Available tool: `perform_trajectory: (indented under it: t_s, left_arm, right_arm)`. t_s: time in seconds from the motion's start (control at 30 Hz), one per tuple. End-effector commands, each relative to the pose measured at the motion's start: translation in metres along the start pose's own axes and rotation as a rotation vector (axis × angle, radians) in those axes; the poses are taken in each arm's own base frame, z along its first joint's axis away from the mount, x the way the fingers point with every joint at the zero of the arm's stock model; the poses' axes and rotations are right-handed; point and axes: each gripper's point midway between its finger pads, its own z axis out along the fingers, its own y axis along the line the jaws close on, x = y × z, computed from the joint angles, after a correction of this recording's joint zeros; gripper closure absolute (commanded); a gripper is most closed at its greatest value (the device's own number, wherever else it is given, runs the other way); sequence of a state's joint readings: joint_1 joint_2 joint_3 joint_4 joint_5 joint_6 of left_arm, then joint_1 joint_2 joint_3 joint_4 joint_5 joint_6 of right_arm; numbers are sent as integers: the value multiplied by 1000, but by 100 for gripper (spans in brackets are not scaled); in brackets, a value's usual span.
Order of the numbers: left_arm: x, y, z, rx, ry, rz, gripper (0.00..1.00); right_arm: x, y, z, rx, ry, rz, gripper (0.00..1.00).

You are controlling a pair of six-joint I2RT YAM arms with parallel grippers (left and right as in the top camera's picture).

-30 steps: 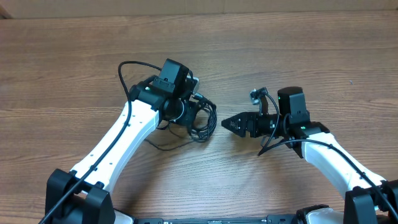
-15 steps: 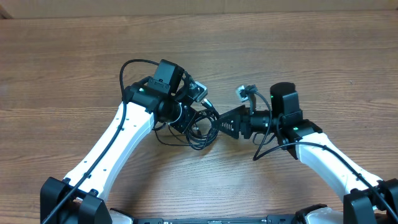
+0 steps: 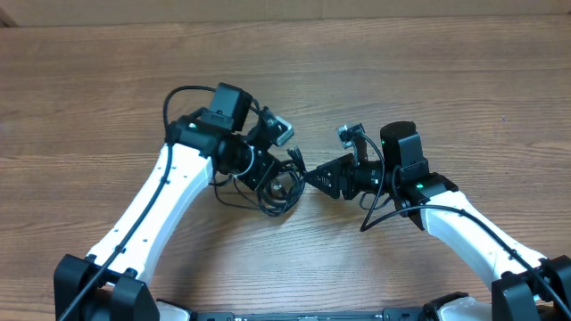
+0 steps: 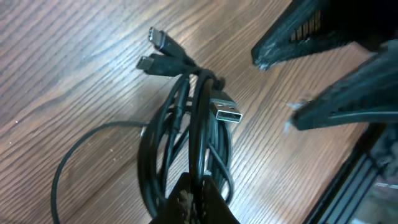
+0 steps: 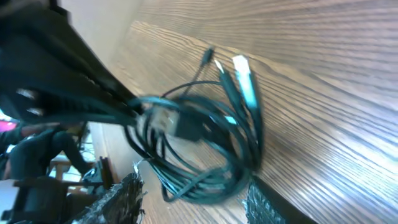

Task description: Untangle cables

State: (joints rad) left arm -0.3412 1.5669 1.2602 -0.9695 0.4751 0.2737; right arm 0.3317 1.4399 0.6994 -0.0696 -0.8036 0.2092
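From overhead, the cables [image 3: 284,183] hang as one dark coil above the wooden tabletop [image 3: 428,80], between the two arms. The left gripper [image 3: 270,172] sits over the coil's left side. The right gripper [image 3: 309,176] points at the coil from the right, its tips just beside the loops.

In the left wrist view, the left gripper [image 4: 194,193] has its jaws pressed together on several strands of the cables [image 4: 186,137] at the bottom of the loop. A silver USB-A plug [image 4: 225,112] lies across the bundle, and two small plugs [image 4: 155,53] stick out at the far end. The right gripper [image 4: 277,87] comes in at upper right with its jaws spread and nothing between them.

The right wrist view is blurred. The cables [image 5: 205,137] fill the space ahead of the right gripper [image 5: 193,183], whose jaws stand apart. The plug ends [image 5: 239,65] point away, and the left gripper [image 5: 74,93] is a dark mass on the left.

The risk, as I judge it, is that the right jaws close on several strands at once rather than on a single plug. With the left jaws clamping many strands together, pulling would then tighten the knot or drag the whole coil along. A plug could also snag inside a loop.
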Motion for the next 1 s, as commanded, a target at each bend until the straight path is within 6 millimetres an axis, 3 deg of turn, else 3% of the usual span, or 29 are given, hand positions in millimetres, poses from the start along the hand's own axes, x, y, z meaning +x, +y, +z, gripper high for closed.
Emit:
perform_trajectory:
  t_s: [0.0,0.13,0.3,0.33,0.47,0.53,0.57,0.67,0.77,0.83,0.9,0.97]
  left_arm:
    - [-18,-12,-19,109,-108,26,96]
    - [-19,-6,-23,125,-128,-2,96]
    - [-20,-11,-13,161,-114,5,96]
    - [-22,-10,-9,161,-115,11,96]
    - [-35,1,11,152,-133,31,94]
    - [-38,14,28,128,-119,-13,92]
    - [-37,20,36,120,-106,-39,89]
    - [-23,42,62,71,-25,-167,64]
    - [-7,58,80,30,46,-282,58]
    - [-4,65,82,13,54,-325,62]
    - [-6,67,79,8,47,-340,58]
    - [-9,69,78,4,36,-345,40]
  right_arm:
    - [-10,-6,-3,66,-27,-18,40]
    - [-2,-21,-4,142,-5,22,39]
    - [3,-40,-8,251,0,48,37]
    - [3,-41,-9,260,-1,50,34]
    - [3,-42,-9,263,-2,50,0]
    - [3,-42,-9,263,-2,51,0]
    - [3,-42,-9,263,-1,51,0]
    - [3,-42,-9,264,-2,52,0]
    - [0,-48,-13,283,-16,63,0]
    - [-4,-59,-19,328,-37,81,0]
    - [-7,-69,-25,368,-57,91,0]
    - [-11,-75,-31,387,-73,100,0]
